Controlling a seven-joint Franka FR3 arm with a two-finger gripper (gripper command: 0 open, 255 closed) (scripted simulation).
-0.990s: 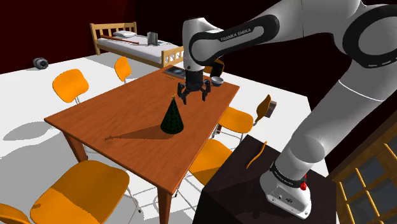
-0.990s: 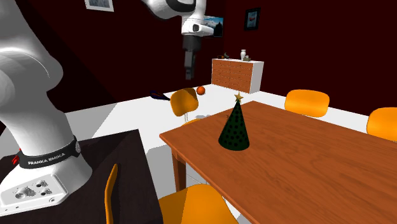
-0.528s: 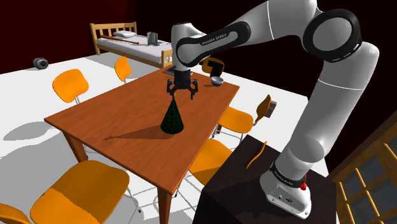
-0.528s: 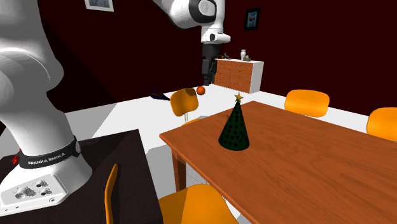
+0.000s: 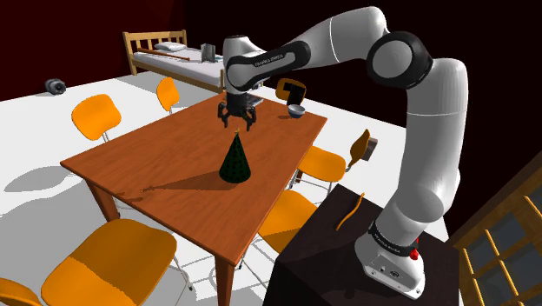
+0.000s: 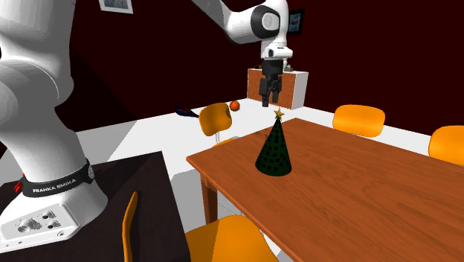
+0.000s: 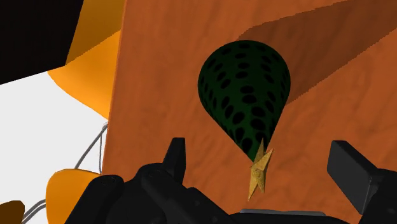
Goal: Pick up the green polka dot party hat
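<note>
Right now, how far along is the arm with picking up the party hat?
Done: the gripper hovers just above the star topping the dark green dotted hat. In hand: the fingers are open, with the star between them, untouched; the hat stands upright on the table. Left: lower, close, lift.

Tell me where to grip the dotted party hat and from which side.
Probably the upper cone of the party hat, just below its gold star, coming straight down. It stands upright on the table and narrows upward, so the open fingers can likely span it there.
</note>
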